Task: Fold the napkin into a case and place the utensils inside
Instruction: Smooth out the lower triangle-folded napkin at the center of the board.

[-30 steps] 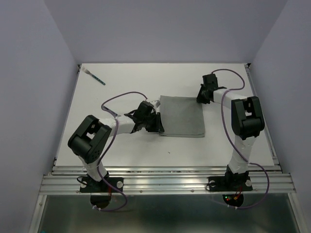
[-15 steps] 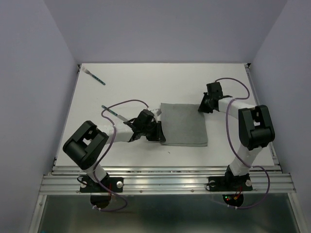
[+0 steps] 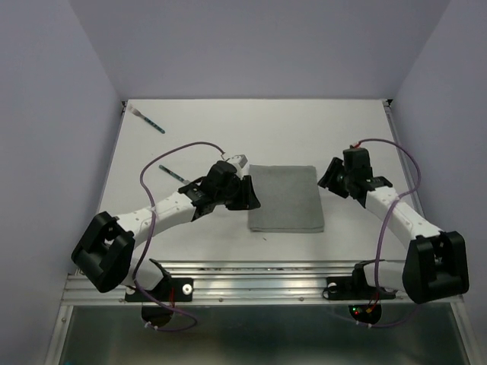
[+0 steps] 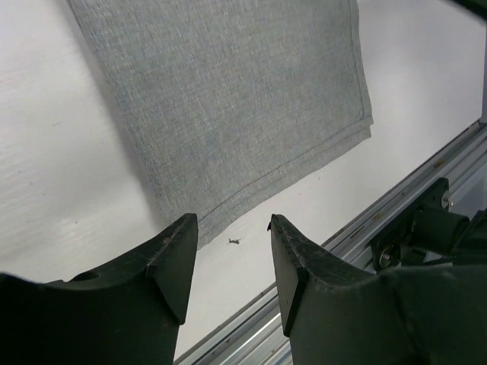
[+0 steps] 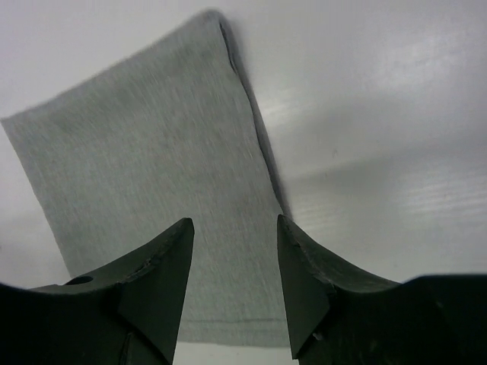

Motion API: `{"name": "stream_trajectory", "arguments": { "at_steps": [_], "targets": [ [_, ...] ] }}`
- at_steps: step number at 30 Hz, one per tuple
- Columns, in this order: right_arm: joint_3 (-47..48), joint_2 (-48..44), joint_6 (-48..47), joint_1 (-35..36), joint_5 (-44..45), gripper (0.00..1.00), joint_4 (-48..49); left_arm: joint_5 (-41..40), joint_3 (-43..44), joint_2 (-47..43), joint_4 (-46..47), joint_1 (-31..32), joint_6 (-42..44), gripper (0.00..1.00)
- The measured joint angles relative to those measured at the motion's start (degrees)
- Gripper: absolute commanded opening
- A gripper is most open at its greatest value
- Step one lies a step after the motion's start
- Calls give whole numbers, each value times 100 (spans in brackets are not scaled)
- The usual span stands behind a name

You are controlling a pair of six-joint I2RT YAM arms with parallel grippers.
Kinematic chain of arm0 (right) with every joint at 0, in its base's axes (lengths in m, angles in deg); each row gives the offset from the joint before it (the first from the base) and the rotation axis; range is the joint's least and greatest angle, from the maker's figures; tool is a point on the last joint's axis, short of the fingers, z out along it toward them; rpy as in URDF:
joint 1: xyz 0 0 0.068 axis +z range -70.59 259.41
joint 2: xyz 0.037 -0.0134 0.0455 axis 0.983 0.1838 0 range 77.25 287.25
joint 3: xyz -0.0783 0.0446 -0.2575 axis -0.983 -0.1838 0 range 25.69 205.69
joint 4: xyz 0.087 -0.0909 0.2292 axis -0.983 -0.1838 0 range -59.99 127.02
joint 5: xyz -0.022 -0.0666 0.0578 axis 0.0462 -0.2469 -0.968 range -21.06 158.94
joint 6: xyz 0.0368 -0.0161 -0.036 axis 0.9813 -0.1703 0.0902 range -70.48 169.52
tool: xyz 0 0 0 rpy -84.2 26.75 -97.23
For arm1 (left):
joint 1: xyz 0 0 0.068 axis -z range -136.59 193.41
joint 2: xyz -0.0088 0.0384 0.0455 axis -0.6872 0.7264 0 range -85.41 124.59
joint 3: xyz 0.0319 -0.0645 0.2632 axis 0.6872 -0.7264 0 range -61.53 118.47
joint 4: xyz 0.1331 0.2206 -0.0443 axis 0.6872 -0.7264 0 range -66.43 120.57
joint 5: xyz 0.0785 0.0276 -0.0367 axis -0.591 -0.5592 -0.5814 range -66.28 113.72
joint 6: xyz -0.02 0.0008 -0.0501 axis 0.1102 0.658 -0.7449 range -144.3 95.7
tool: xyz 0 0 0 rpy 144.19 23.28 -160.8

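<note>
**Napkin flat, both grippers empty**

Napkin (image 3: 283, 198) lies flat, centre-right of the desk (image 3: 304, 125). Wrist views only: left gripper (image 4: 232, 228) and right gripper (image 5: 234, 228) jaws parted, holding nothing. Top view only: utensils (image 3: 149, 120), one by far-left corner, one mid-left.

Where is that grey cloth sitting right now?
In the top view the napkin lies flat mid-table, between the left gripper and the right gripper, both open beside its edges.

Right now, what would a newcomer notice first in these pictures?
A folded grey napkin lies flat in the centre, with the open jaws of the left arm and right arm at its two sides. One teal-handled utensil lies in the far left corner; a second utensil lies nearer the napkin.
</note>
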Motion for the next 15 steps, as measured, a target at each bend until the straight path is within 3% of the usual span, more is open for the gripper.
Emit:
{"name": "stream_trajectory", "arguments": {
  "at_steps": [7, 15],
  "targets": [
    [-1200, -1204, 466, 0, -308, 51, -752, -376, 262, -57, -308, 0, 4, 54],
    [-1574, -1335, 719, 0, -426, 47, -1152, -481, 275, -9, -435, -2, 24, 54]
  ]
}}
